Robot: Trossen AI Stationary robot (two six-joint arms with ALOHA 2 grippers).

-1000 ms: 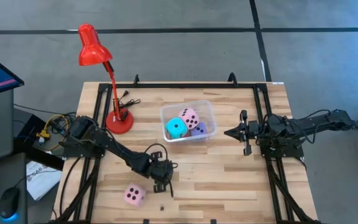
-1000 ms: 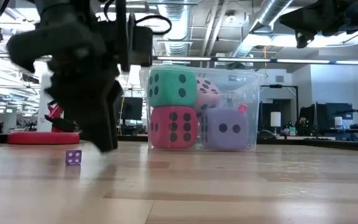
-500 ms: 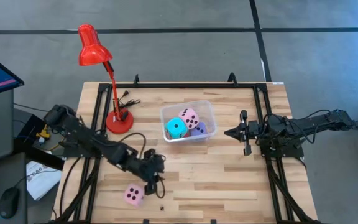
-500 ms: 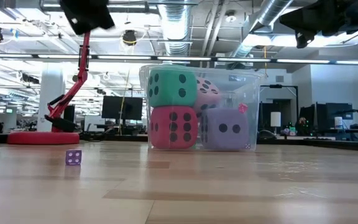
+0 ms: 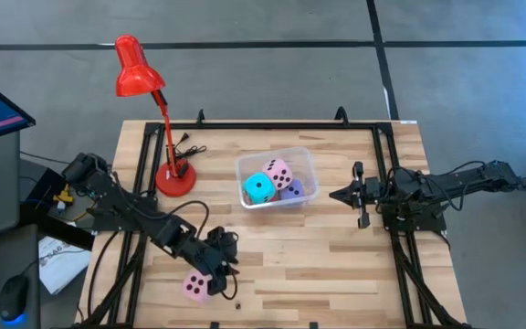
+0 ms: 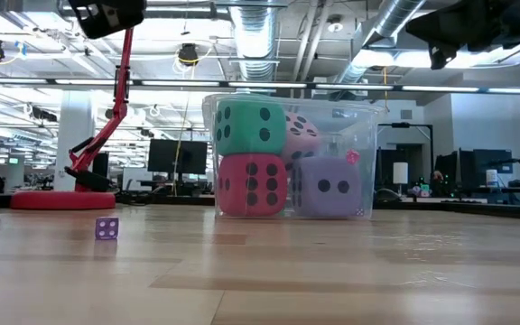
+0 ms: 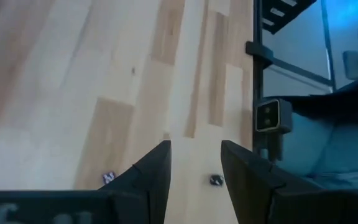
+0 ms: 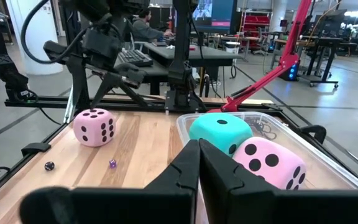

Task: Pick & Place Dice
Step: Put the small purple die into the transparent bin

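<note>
One pink die (image 5: 196,286) lies loose on the table near its near edge, also visible in the right wrist view (image 8: 94,127). The clear bin (image 5: 307,163) holds the cyan die (image 5: 259,188), the second pink die (image 5: 278,173) and the lavender die (image 5: 292,190); the red die (image 6: 253,185) sits under the cyan one. My left gripper (image 5: 217,268) hovers open just right of the loose pink die; its wrist view (image 7: 194,167) shows table and a small dark object between the fingers. My right gripper (image 5: 336,194) waits shut to the right of the bin.
A red desk lamp (image 5: 175,178) stands left of the bin, its cord (image 5: 186,144) behind it. A tiny purple die (image 6: 106,228) and a small dark object (image 7: 215,180) lie on the wood near the left gripper. Bare wood stretches between the bin and the near edge.
My left gripper has risen out of the low view and moved toward the table's near-left, ending beside the loose pink die. The dice have kept their places.
</note>
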